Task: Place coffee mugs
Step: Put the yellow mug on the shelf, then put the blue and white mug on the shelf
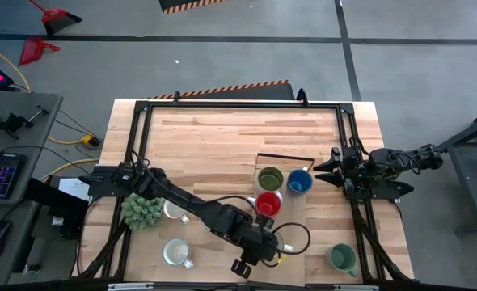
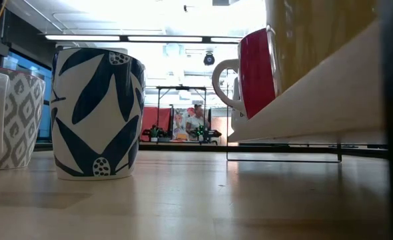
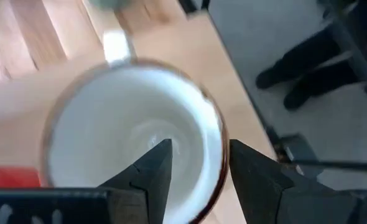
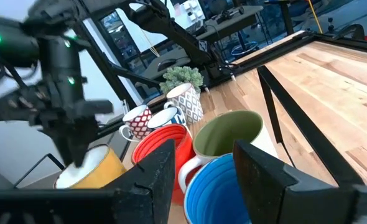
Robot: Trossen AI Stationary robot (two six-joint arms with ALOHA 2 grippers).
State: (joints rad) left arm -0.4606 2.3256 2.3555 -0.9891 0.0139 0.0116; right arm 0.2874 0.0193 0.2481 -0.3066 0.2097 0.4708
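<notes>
My left gripper [image 1: 256,245] reaches over the table's near middle and is open above a mug with a yellow outside [image 4: 91,172] and a white inside [image 3: 127,124]. On a low raised shelf [image 2: 316,107] stand the olive green mug [image 1: 269,178], the blue mug [image 1: 299,183] and the red mug [image 1: 268,204]. The teal green mug [image 1: 342,257] stands near the table's right near corner. White mugs [image 1: 176,252] stand on the table's left, three of them patterned [image 2: 96,113]. My right gripper [image 1: 329,171] waits open at the right edge, just beside the blue mug. My left gripper [image 3: 199,146] is open over the yellow mug's wall at the rim [image 3: 216,146], opposite the handle [image 3: 115,45]. One finger [image 3: 155,168] is over the mug's mouth and the other [image 3: 252,171] outside its rim, coming from above. The base rests on the shelf.
A bushy green plant [image 1: 141,210] stands at the table's left beside the white mugs. A black frame [image 1: 238,105] runs round the tabletop. Bare wood lies across the far half [image 1: 238,133]. A person shows far off in the room [image 2: 198,120].
</notes>
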